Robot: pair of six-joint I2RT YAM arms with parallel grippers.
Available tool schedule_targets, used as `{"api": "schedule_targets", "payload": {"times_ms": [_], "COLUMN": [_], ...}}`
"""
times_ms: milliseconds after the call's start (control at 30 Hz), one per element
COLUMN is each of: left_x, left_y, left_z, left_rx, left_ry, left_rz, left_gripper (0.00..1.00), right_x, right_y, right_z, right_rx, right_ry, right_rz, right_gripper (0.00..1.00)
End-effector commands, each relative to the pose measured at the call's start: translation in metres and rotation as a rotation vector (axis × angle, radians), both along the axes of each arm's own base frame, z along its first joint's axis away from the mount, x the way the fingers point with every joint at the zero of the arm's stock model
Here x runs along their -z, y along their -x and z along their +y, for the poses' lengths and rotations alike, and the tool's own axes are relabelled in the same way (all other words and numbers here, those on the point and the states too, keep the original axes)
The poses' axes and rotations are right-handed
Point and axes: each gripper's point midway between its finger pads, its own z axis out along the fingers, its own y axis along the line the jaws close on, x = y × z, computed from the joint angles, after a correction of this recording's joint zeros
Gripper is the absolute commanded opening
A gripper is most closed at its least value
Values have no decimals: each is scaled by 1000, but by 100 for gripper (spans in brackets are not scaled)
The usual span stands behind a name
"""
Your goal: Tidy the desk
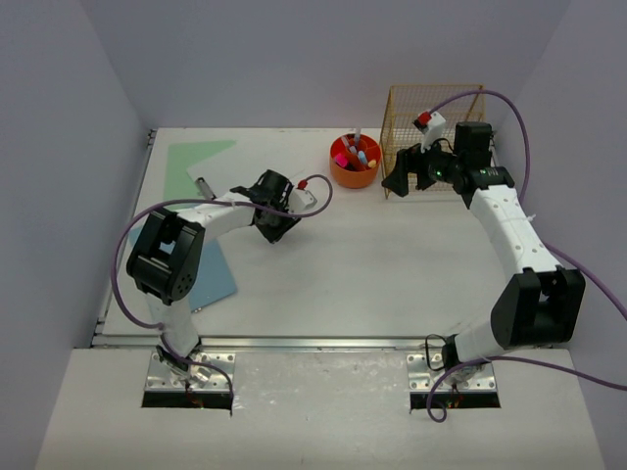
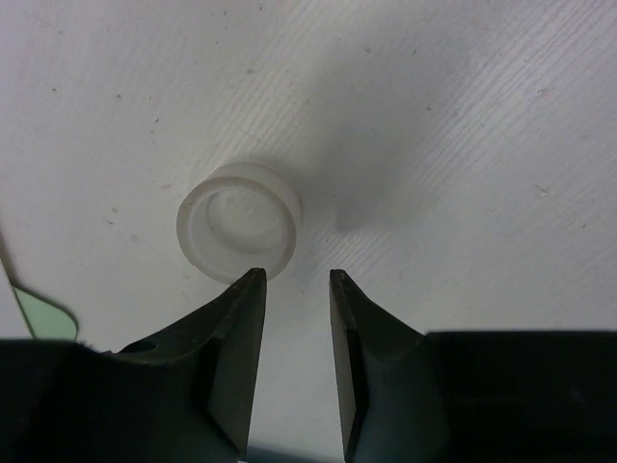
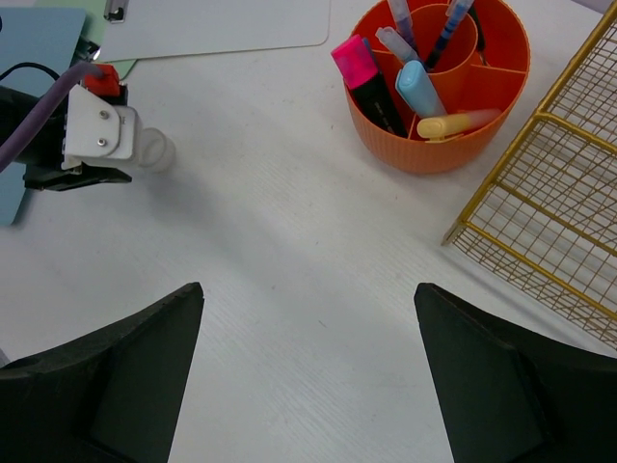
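one desk (image 1: 392, 269), one cap (image 2: 239, 220), one cup (image 3: 424, 145)

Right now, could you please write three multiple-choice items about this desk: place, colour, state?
1. The pen holder is: A orange, B black, C grey.
2. The white cap lies: A inside the pen holder, B on the desk just beyond the left gripper, C inside a drawer.
3. The right gripper is: A shut tight, B open and empty, C shut on the white cap.
A: its wall is orange. B: it rests on the desk by the fingertips. B: its fingers stand wide apart, nothing between.
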Motion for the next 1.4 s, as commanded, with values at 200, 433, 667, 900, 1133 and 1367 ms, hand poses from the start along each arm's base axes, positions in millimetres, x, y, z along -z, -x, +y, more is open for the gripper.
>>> {"api": "schedule_targets", "payload": {"times_ms": [200, 433, 667, 900, 1133, 1367], "left_x": [14, 0, -64, -221, -264, -265], "left_y": [-15, -13, 7, 66, 149, 184], "left_z": [-17, -25, -55, -87, -87, -82], "left_rx": [12, 19, 13, 229, 698, 757], "left_ry": [42, 93, 371, 1153, 1234, 1345], "left_rz": [-5, 2, 106, 225, 216, 370], "left_gripper": [29, 10, 0, 0, 0, 0], "right_x": [-6, -17, -27, -20, -65, -70], "right_y": [-3, -1, 19, 79, 102, 134], "right_z": [5, 7, 25, 85, 129, 157], "right_rx": [-41, -111, -316, -624, -716, -966], "right_ry": [-12, 38, 135, 251, -32, 90], "right_rz": [-35, -110, -264, -399, -338, -642], "right_gripper": [89, 86, 77, 81, 72, 65]}}
